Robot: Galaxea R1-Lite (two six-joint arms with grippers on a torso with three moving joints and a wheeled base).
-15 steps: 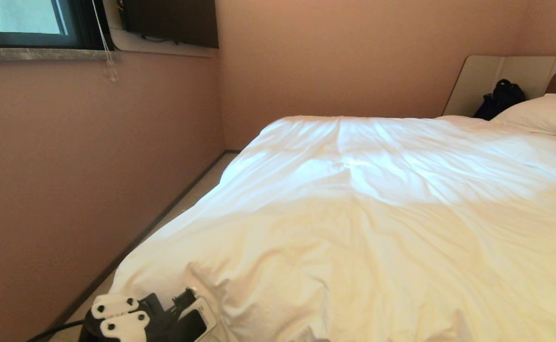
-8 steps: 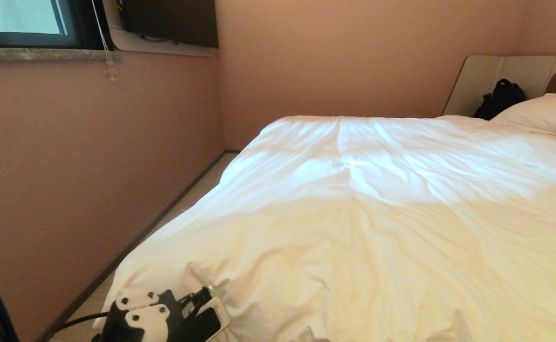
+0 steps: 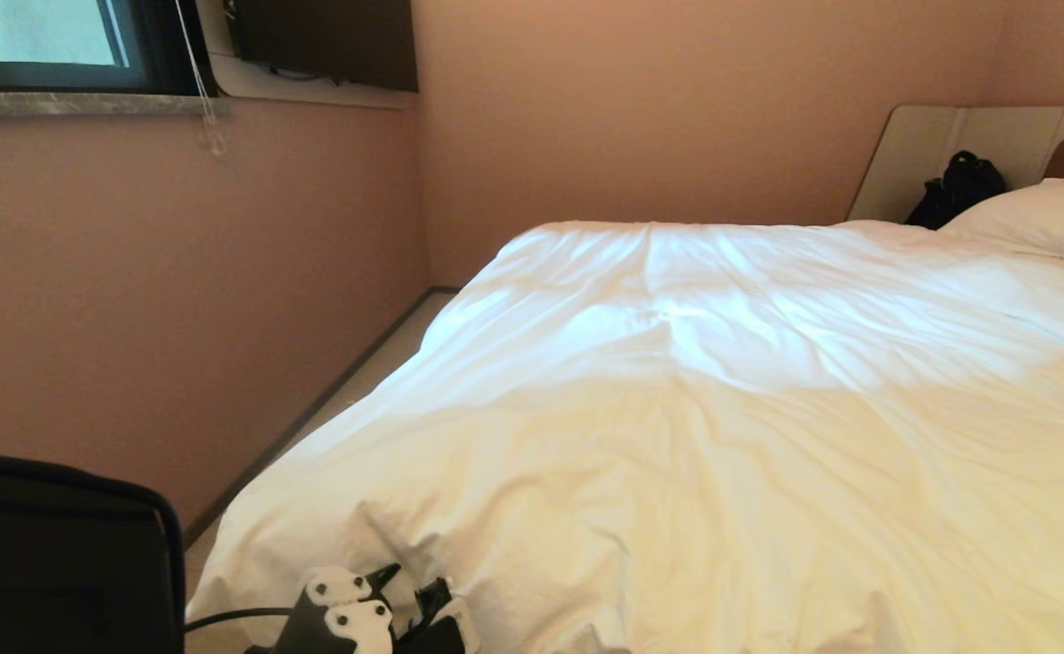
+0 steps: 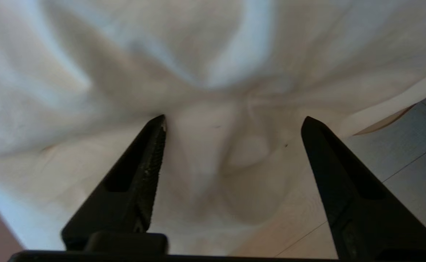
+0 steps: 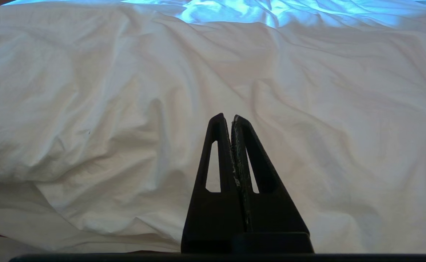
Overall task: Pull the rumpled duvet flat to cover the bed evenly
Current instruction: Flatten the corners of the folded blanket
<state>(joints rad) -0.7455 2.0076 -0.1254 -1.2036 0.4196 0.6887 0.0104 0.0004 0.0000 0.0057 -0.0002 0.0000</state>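
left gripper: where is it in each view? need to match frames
Head view: left gripper at the bottom edge, left of centre, at the near left corner of the duvet.
Left wrist view: left gripper, its two black fingers spread apart in front of the duvet fold.
Right wrist view: not in it.
Shared landmark: the creased white duvet.

The pillow (image 3: pixel 1045 222) is cut by the right edge — the duvet (image 4: pixel 213 72) blurs up close in the left wrist view.
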